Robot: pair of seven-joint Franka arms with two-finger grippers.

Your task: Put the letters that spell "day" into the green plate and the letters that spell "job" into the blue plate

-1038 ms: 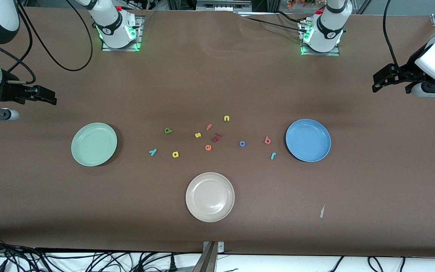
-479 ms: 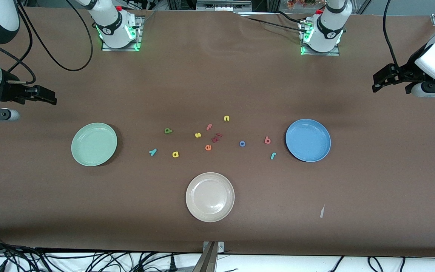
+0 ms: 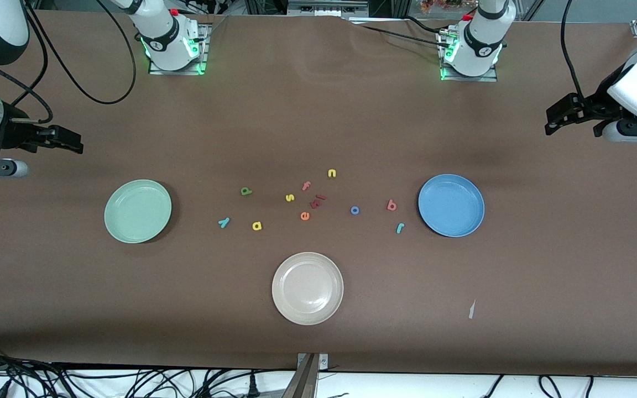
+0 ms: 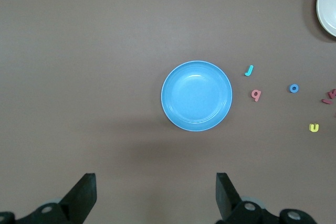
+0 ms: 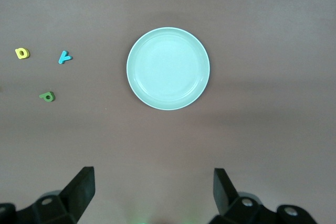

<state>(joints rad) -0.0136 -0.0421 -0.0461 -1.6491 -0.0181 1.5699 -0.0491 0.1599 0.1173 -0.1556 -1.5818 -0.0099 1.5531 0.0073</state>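
A brown surface (image 3: 318,110) holds three round plates and a scatter of tiny toy letters. The green plate (image 3: 137,210) lies toward the right arm's end, the blue plate (image 3: 451,205) toward the left arm's end, and a beige plate (image 3: 307,288) sits between them, nearer the front camera.

All plates hold nothing. The dark green "d" (image 3: 246,191), teal "y" (image 3: 223,222) and yellow "a" (image 3: 256,225) lie between the green plate and the middle cluster. The blue "o" (image 3: 355,210), reddish-pink "b" (image 3: 391,205) and teal "j" (image 3: 400,228) lie just beside the blue plate.

The left tool (image 4: 155,195) hangs above the surface's end near the blue plate, fingers spread wide and holding nothing. The right tool (image 5: 152,192) hangs likewise near the green plate, also open and holding nothing.
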